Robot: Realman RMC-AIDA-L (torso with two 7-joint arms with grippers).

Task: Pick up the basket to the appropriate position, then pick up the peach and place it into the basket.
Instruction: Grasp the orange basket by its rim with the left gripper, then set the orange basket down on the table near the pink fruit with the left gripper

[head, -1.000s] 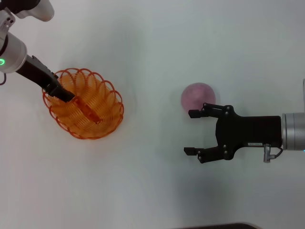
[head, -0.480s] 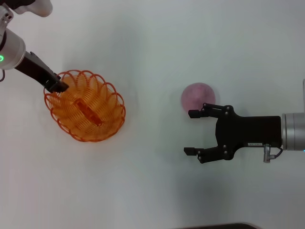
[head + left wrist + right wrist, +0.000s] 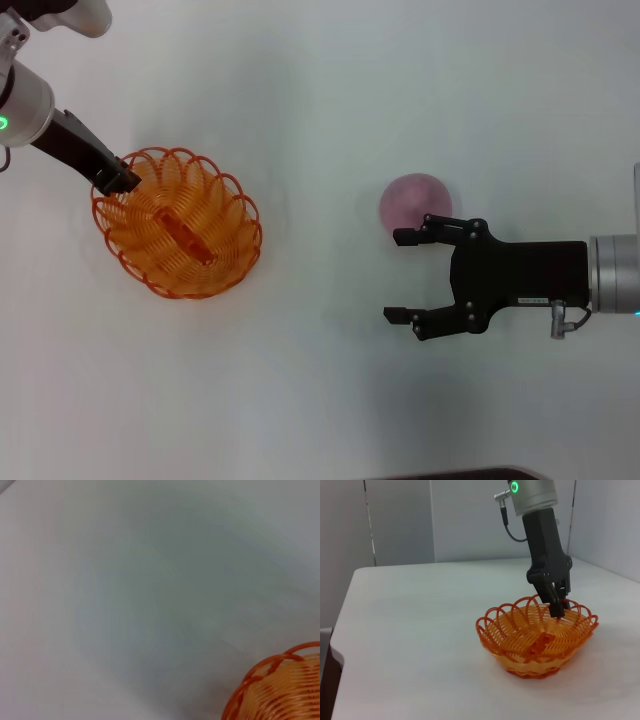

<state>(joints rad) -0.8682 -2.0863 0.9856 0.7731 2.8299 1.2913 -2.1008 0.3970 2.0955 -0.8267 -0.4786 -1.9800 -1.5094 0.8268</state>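
Left gripper (image 3: 118, 180): pinched shut on wire basket (image 3: 178, 223) rim; keep that hold level.
Right gripper (image 3: 408, 276): jaws wide, empty, beside peach (image 3: 414, 203).

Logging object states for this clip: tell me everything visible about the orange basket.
The basket is an oval bowl of looped orange wire with a scalloped rim and a solid orange strip along its bottom. It sits upright on the white table, toward the robot's left, and holds nothing. The left gripper is at its far-left rim, fingertips at the loops; the right wrist view shows them down over that rim. The peach lies well apart from it.
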